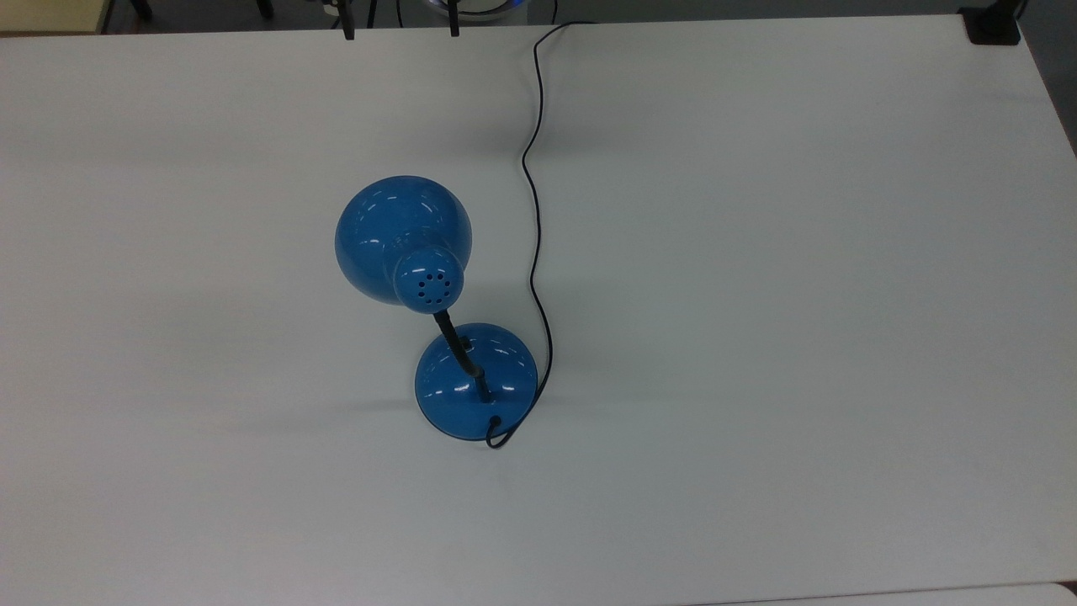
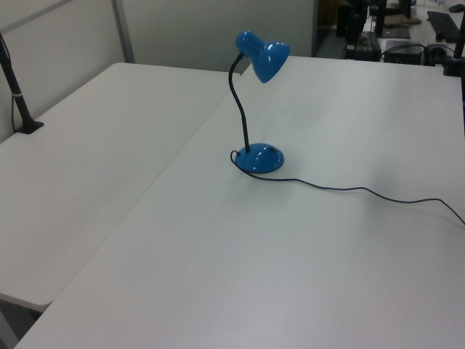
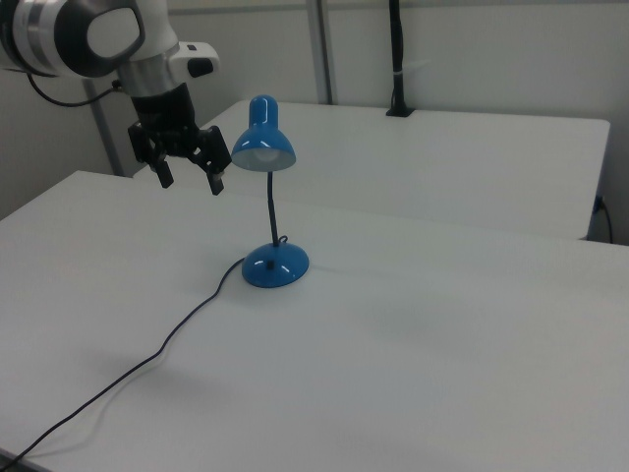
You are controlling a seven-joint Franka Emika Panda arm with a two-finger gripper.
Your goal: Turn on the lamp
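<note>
Well apart: lamp (image 3: 267,147), spread gripper (image 3: 191,180).

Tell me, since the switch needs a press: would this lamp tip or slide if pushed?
Probably steady under a downward press: the lamp rests on a wide domed base. A sideways nudge up high might tip it, since its shade overhangs on a thin gooseneck. Glossy surfaces may be slippery.

The lamp (image 2: 256,109) stands upright on the white counter (image 2: 240,262), well in from its edges, shade tilted downward; its thin black cord (image 2: 363,190) trails toward the counter's right edge.
</note>
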